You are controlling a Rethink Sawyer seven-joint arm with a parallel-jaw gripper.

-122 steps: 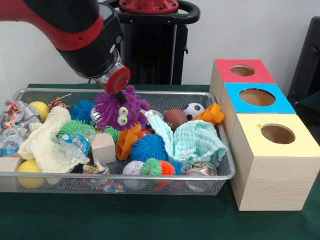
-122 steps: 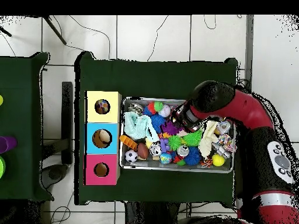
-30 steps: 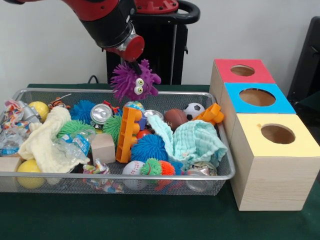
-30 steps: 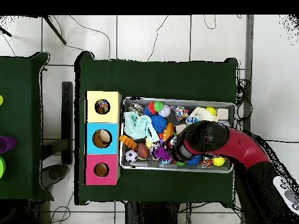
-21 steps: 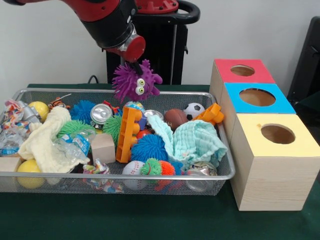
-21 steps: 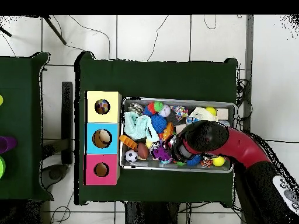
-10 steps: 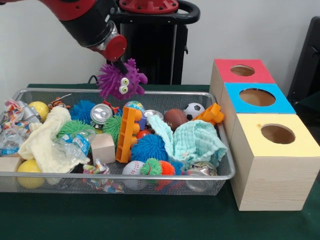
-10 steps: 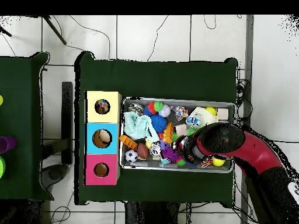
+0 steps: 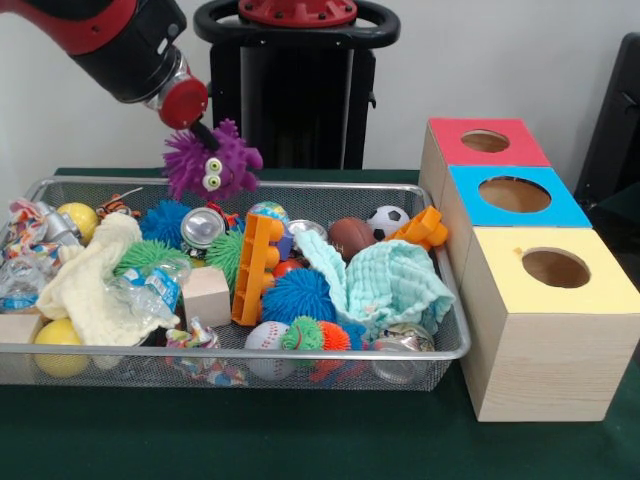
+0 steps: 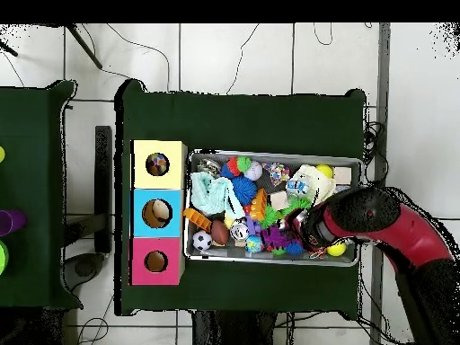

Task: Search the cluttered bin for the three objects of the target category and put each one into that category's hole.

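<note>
A purple spiky monster toy (image 9: 208, 165) with googly eyes hangs in the air above the left rear part of the wire bin (image 9: 250, 350). My gripper (image 9: 203, 134) is shut on the top of the toy. In the overhead view the toy (image 10: 289, 235) shows just beside the arm's end (image 10: 316, 232), over the bin's (image 10: 269, 154) right half. Three boxes stand in a row beside the bin, with a red hole (image 9: 485, 141), a blue hole (image 9: 514, 194) and a yellow hole (image 9: 555, 267).
The bin is packed: a blue spiky ball (image 9: 298, 294), mint cloth (image 9: 395, 283), orange plastic toy (image 9: 255, 268), wooden block (image 9: 207, 294), yellow cloth (image 9: 95, 280), small soccer ball (image 9: 388, 219), football (image 9: 351, 237) and baseball (image 9: 266, 337). Something lies inside the yellow box's hole (image 10: 158, 164).
The purple toy was lifted out of the bin. Over the last second the arm has carried it left in the front view, away from the boxes.
</note>
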